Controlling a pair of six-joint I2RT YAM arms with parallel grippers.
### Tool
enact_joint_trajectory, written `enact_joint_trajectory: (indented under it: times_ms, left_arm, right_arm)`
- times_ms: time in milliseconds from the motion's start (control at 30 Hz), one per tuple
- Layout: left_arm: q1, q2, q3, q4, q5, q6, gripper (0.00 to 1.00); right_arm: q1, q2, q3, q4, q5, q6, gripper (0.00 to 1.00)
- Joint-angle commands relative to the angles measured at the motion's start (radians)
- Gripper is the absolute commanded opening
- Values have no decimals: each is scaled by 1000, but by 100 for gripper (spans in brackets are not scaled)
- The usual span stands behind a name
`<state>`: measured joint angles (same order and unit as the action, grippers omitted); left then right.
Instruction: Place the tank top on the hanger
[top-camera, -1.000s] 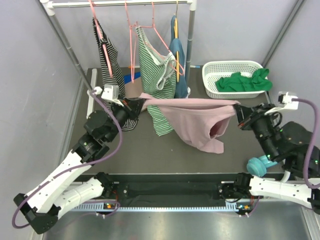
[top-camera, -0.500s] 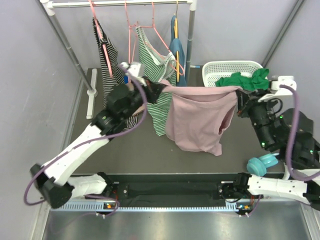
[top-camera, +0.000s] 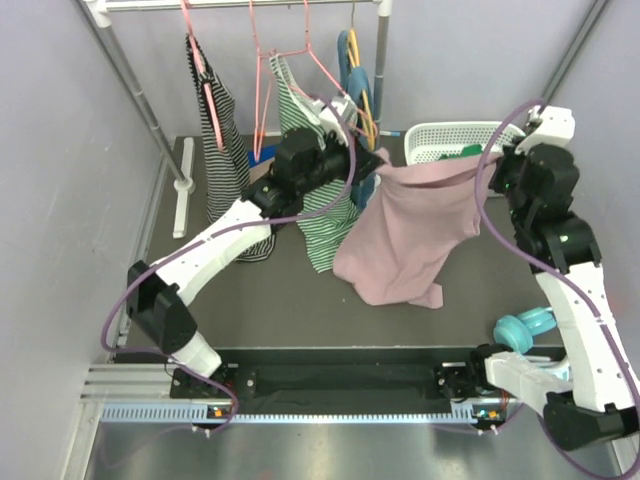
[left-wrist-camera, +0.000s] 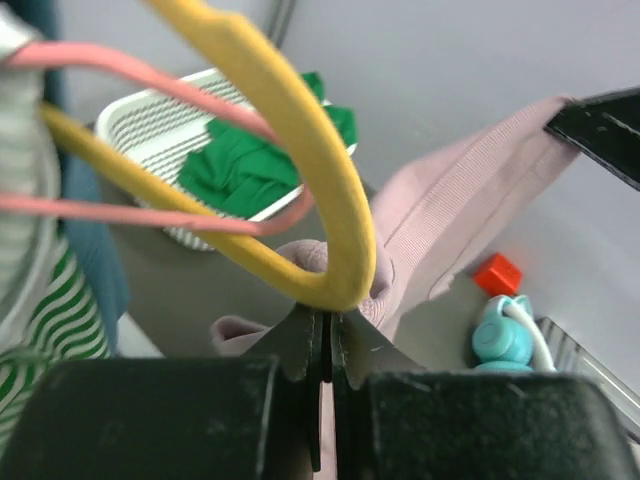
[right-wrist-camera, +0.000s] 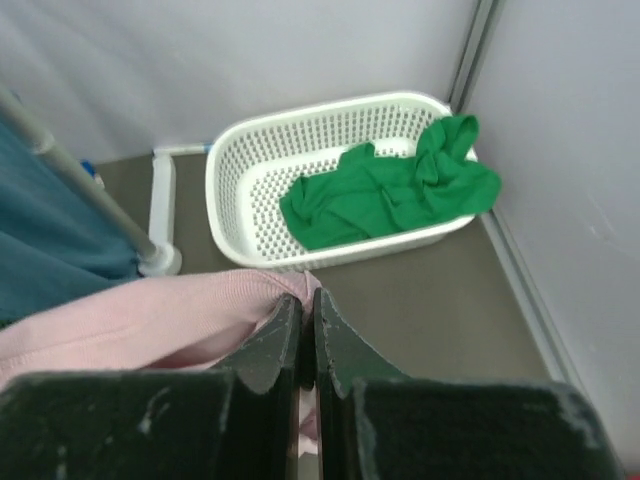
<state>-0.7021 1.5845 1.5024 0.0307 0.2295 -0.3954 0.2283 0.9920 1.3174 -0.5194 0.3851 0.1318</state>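
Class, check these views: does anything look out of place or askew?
The green cloth spills over the rim of the white basket, back right. The tank top hangs stretched between the left pincer and right pincer, its left end bunched by the yellow hanger.

The tank top (right-wrist-camera: 130, 320) is pinched between the closed fingers of the right gripper (right-wrist-camera: 307, 320), just in front of the white basket (right-wrist-camera: 232, 165). A green cloth (right-wrist-camera: 390, 195) is draped inside the basket, over its right rim.

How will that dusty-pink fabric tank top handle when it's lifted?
Probably floppy: the dusty-pink fabric tank top sags in loose folds below its two pinched corners. Likely light for its size, since those small pinches alone carry it.
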Motion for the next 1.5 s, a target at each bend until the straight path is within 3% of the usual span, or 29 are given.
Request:
enact_joint_trajectory:
  times_ms: [0,100,200,467,633,833,1067,1133,1167,1200,1233,1267,1300,1400,1467]
  left_arm:
    - [0,89,223,109,135,16,0]
    - [0,100,225,193,185,24,0]
    - [-2,62,123,225,162,33,0]
    - [-4,-141,-377,291,31,30,0]
    - [-19,-268,-570,304,19,41,0]
    - [-22,-383,-738,212,-143,46,0]
    - [-22,-437,-858,86,-269,27,0]
    - [-22,-442,-863,60,-280,24,20]
    - [-22,-443,-869,40,-283,26,57]
    - [-22,-445,-872,35,-288,29,72]
    - [-22,-446,-880,37,-303,30,85]
    - [-22,-452,-899,49,-312,32,94]
    - [-22,-452,-910,55,-326,36,99]
    - [-22,-463,-959,81,-393,35,99]
    - [-20,-478,-998,93,-438,41,99]
  right_arm:
    - [-67,5,239,22,-98,14,0]
    - [-67,-7,302,15,-110,15,0]
    - [-67,-48,220,35,-146,34,0]
    - [-60,-217,-297,142,-299,170,0]
    - [-18,-315,-525,190,-364,252,0]
    - [84,-343,-653,197,-344,311,0]
    - [320,-290,-715,213,-241,393,0]
    - [362,-279,-733,217,-212,426,1]
    - [397,-279,-741,228,-209,436,6]
    - [413,-282,-747,232,-209,439,23]
    - [427,-288,-757,236,-207,443,33]
    - [454,-294,-761,234,-206,443,46]
    - [466,-306,-762,234,-200,437,66]
    - [523,-341,-758,222,-189,404,81]
    - [584,-358,-747,213,-173,385,83]
